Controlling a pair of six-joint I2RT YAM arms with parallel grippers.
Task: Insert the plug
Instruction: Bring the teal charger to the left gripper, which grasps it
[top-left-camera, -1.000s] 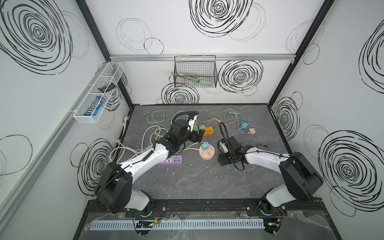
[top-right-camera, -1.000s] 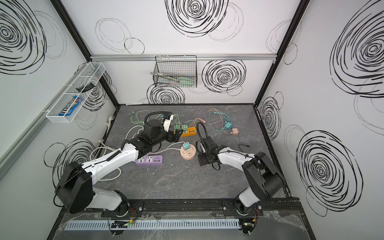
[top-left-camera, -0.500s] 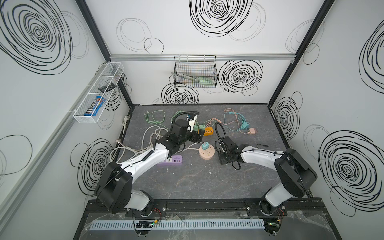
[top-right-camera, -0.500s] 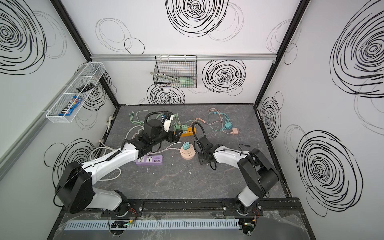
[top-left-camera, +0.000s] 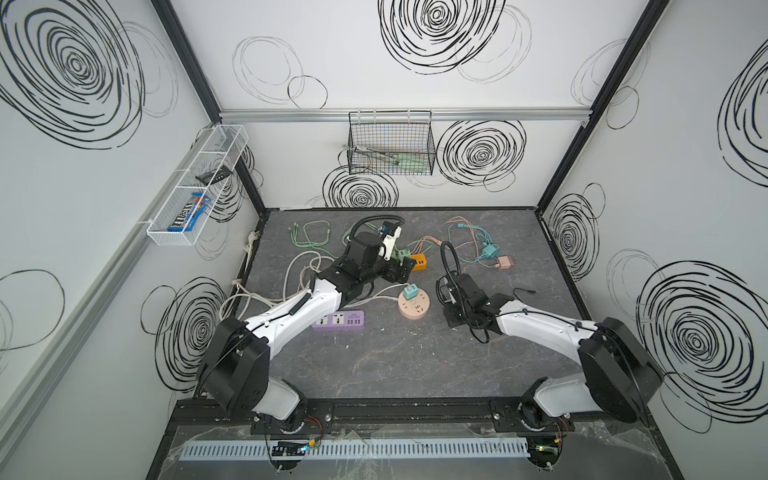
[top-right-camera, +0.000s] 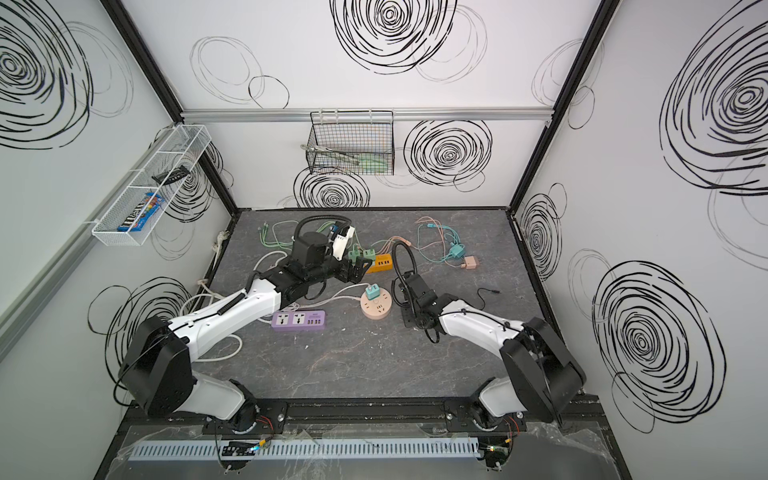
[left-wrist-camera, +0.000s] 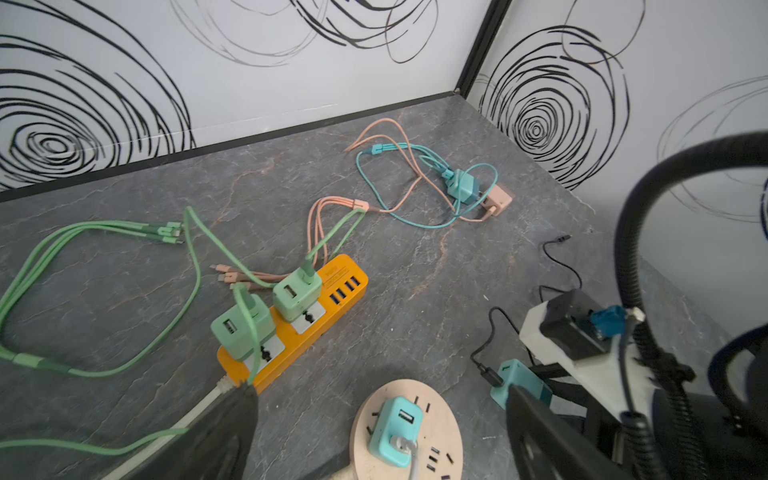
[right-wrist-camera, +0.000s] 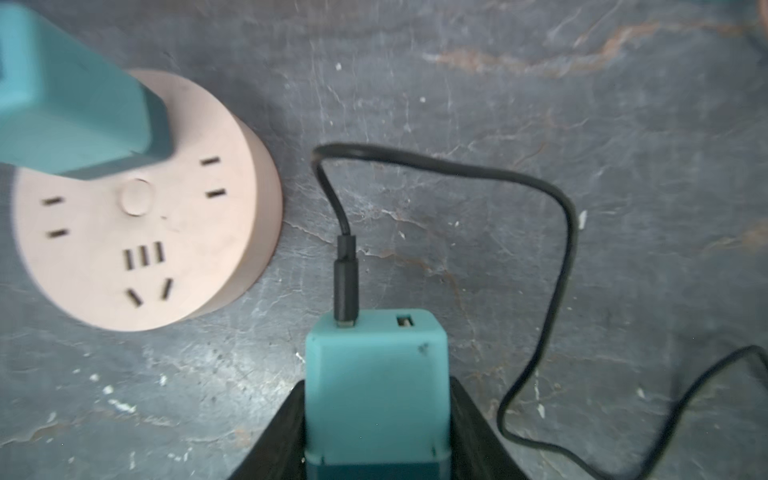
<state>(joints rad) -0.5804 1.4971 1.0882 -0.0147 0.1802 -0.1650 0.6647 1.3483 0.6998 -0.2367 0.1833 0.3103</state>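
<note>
Right gripper (right-wrist-camera: 377, 386): clenched on both sides of the teal charger (right-wrist-camera: 376, 361).
Teal charger: close to the tabletop (right-wrist-camera: 540, 104), just beside the round pink socket (right-wrist-camera: 199, 249), not in it.
Black cable (right-wrist-camera: 569, 249): plugged into the teal charger's end.
Round pink socket: holds the other teal charger (right-wrist-camera: 75, 104).
Left gripper (left-wrist-camera: 379, 388): spread wide, empty, near the orange power strip (left-wrist-camera: 332, 272).

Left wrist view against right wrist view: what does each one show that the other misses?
Left wrist only: the orange power strip with two green chargers plugged in, and the loose teal charger and pink charger farther back. Right wrist only: the empty second port on the cabled teal charger. Both: the round pink socket, the plugged-in teal charger on it, and the cabled teal charger in the right tool, with its black cable.
</note>
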